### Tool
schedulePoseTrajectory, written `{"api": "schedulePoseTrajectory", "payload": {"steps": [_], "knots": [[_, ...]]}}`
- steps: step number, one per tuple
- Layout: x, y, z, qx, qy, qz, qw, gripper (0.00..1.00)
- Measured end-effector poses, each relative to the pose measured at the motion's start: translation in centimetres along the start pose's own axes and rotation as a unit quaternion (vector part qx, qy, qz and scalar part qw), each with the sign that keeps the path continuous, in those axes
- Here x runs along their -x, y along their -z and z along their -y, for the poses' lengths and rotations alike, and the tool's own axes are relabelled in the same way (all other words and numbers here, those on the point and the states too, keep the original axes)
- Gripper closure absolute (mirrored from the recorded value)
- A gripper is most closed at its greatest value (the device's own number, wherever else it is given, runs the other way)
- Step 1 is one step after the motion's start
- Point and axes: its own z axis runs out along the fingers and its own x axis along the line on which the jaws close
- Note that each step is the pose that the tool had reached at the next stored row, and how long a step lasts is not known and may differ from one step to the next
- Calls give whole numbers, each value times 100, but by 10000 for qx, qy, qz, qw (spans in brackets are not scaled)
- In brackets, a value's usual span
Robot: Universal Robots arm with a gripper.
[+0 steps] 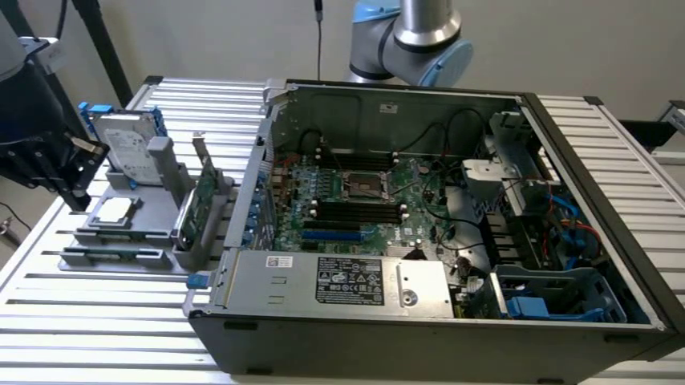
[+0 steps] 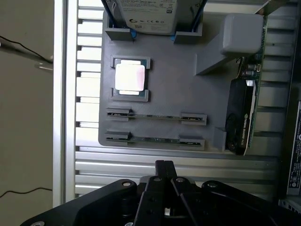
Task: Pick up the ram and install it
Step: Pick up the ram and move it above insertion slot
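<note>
The hand (image 2: 164, 163), clenched and empty, hangs over bare tabletop (image 2: 211, 162) slats just off the gray tray (image 2: 178, 89). The ram (image 2: 153, 140) stands on edge in clips along the tray's nearest border, with a second stick (image 2: 155, 116) beside it and a graphics card (image 2: 242, 120) past their ends.

Count, as we see it. On one grey tray (image 2: 178, 94) at the exterior view's left we count two ram sticks, the first stick (image 2: 155, 116) and the second stick (image 2: 154, 140); one processor chip (image 2: 130, 79); one hard drive (image 2: 146, 12) in a blue frame; one green card (image 2: 242, 117). At the exterior view's centre we count one open computer case (image 1: 428, 349), one motherboard (image 1: 412, 188) and one power supply (image 1: 332, 281).
</note>
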Motion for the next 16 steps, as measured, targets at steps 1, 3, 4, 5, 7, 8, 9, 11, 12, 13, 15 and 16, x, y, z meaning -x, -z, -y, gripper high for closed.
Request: {"api": "schedulePoseTrajectory", "payload": {"steps": [1,3,4,5,7,8,9,11,12,13,15,16], "knots": [[7,-2,1,2,14,2,10000,89],[17,-2,1,17,82,1,10000,89],[23,-1,1,24,127,0,9999,89],[26,-1,1,27,177,0,9998,89],[26,-3,1,28,333,-2,9994,89],[27,-4,1,27,427,-2,9991,89],[28,-5,1,26,517,-4,9987,89],[28,-9,1,25,700,-6,9975,89],[28,-12,1,25,789,-6,9969,89],[27,-14,1,24,879,-7,9961,89],[28,-18,1,23,1058,-9,9944,89],[28,-21,1,22,1147,-10,9934,89]]}}
